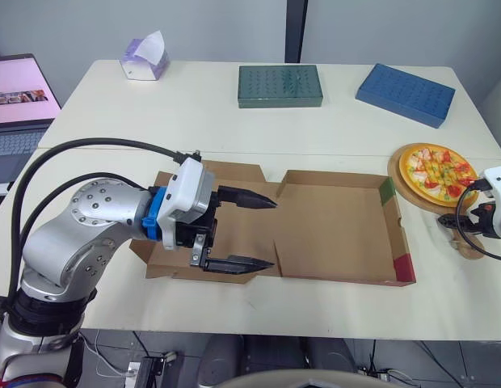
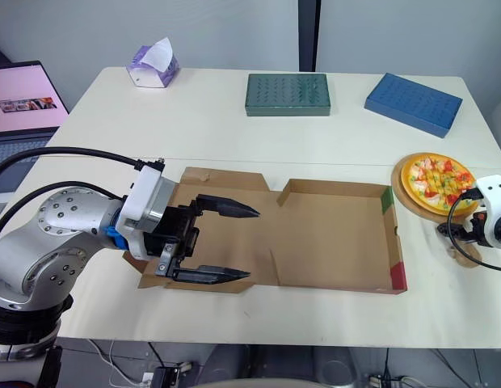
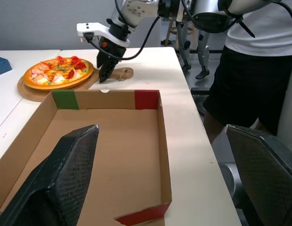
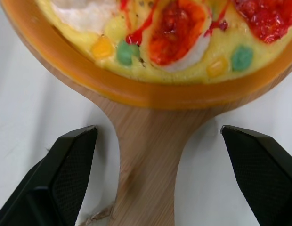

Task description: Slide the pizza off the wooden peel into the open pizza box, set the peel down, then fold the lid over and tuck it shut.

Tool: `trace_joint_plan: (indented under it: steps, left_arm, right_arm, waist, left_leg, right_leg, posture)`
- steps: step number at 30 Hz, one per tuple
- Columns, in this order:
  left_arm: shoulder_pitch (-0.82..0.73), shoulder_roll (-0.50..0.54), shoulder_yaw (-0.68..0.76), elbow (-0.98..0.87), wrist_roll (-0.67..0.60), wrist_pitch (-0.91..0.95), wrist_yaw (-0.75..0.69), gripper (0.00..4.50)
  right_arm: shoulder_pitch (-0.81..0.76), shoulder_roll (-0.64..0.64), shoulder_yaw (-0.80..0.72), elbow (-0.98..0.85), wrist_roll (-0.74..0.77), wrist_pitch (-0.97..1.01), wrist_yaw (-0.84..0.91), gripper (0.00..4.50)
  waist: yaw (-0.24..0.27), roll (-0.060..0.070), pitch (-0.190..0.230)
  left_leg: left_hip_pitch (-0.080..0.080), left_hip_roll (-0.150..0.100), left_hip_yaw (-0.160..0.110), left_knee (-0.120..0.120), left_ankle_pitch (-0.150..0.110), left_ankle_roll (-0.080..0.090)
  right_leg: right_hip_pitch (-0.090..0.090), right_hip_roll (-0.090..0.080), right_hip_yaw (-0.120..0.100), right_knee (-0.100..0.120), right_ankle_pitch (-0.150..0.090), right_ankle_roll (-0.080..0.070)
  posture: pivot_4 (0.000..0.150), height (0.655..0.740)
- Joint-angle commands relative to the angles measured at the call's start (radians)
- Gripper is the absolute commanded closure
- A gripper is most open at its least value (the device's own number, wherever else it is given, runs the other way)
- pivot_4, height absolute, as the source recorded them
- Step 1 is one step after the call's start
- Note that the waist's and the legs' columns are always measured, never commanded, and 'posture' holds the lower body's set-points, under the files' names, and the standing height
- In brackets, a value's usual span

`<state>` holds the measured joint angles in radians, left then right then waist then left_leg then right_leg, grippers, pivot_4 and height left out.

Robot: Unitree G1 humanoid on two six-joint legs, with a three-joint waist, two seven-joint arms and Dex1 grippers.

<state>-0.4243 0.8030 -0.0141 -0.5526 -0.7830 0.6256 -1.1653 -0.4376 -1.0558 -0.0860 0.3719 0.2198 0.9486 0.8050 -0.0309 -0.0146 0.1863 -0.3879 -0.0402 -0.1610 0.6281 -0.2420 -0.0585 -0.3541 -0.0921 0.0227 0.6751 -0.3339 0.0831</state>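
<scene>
White surface [image 1: 331,133], grey wall behind. All positions are given relative to the open pizza box [image 1: 339,234].

- Box: brown cardboard, lying flat near the front edge of the surface. The tray is empty. The lid [image 1: 238,172] is folded out flat on the box's left end.
- Pizza [image 1: 435,170]: sits on the round wooden peel [image 4: 146,183], just beside the box's right end wall, the one with the green and red marks. Nothing has been transferred yet.
- Beyond the box's far side, well apart from it: green studded block [image 1: 280,86], blue studded block [image 1: 405,94], tissue box [image 1: 145,58].
- A laptop [image 1: 16,105] sits off the box's left, on a separate desk.
- A person [image 3: 252,56] stands past the box's right end.

Right tool [image 4: 158,136]: fingers spread wide, one on each side of the peel handle, with a gap showing on both sides. It holds nothing.
Left tool [image 1: 272,233]: also spread wide and empty, hovering over the lid end of the box.

Handling, as judgement:
- The peel looks like stiff, thin wood with a narrow, smooth handle.
- The pizza is glossy with a moulded-looking rim, so it is probably a rigid, light replica. It should slide as one piece and start moving at a slight tilt.
- Best hold is across the handle, close to where it widens into the disc, squeezed firmly. The load sits ahead of the grip and will try to twist the peel.
- Keep the peel level until its edge is over the tray.
- The cardboard is light and may skid when the pizza lands, so the left tool could brace it.
</scene>
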Motion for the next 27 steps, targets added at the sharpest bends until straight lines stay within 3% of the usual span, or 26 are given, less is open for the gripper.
trace_joint_plan:
  steps: [1, 5, 7, 15, 27]
  left_arm:
    - [-0.006, -0.002, 0.015, -0.03, -0.02, -0.004, 0.011, 0.02]
    - [-0.008, -0.007, 0.012, -0.027, -0.019, -0.01, 0.017, 0.02]
    - [-0.013, -0.01, 0.015, -0.025, -0.028, -0.007, 0.018, 0.0]
    - [-0.023, 0.007, 0.028, -0.004, -0.038, 0.012, 0.026, 0.0]
    - [-0.049, 0.012, 0.048, 0.045, -0.024, 0.017, 0.061, 0.0]
  right_arm:
    - [-0.028, -0.004, 0.008, 0.034, -0.008, -0.003, 0.019, 0.0]
    - [-0.026, 0.004, 0.024, 0.064, -0.009, -0.026, 0.05, 0.0]
    - [-0.015, 0.011, 0.03, 0.065, -0.016, -0.041, 0.052, 0.38]
    - [0.02, 0.053, -0.073, 0.095, 0.016, -0.062, 0.007, 2.87]
    - [0.057, 0.052, -0.278, -0.029, 0.094, -0.182, -0.017, 2.94]
  waist:
    - [0.0, 0.0, 0.0]
    - [0.0, 0.0, 0.0]
    - [0.0, 0.0, 0.0]
    - [-0.003, -0.003, -0.001]
    - [-0.003, 0.002, 0.002]
  left_leg:
    - [0.0, 0.0, 0.0, 0.0, 0.0, 0.0]
    - [0.0, 0.0, 0.0, 0.0, 0.0, 0.0]
    - [0.0, 0.0, 0.0, 0.0, 0.0, 0.0]
    - [0.002, 0.0, 0.0, 0.001, 0.0, 0.0]
    - [0.002, 0.0, 0.002, 0.001, 0.0, 0.0]
  right_leg:
    - [0.0, 0.0, 0.0, 0.0, 0.0, 0.0]
    - [0.0, 0.0, 0.0, 0.0, 0.0, 0.0]
    - [0.0, 0.0, 0.0, 0.0, 0.0, 0.0]
    - [0.002, 0.0, 0.0, 0.0, 0.0, 0.0]
    - [0.0, 0.0, 0.003, 0.002, 0.001, 0.001]
  posture:
    - [0.15, 0.74]
    - [0.15, 0.74]
    - [0.15, 0.74]
    - [0.15, 0.74]
    - [0.15, 0.74]
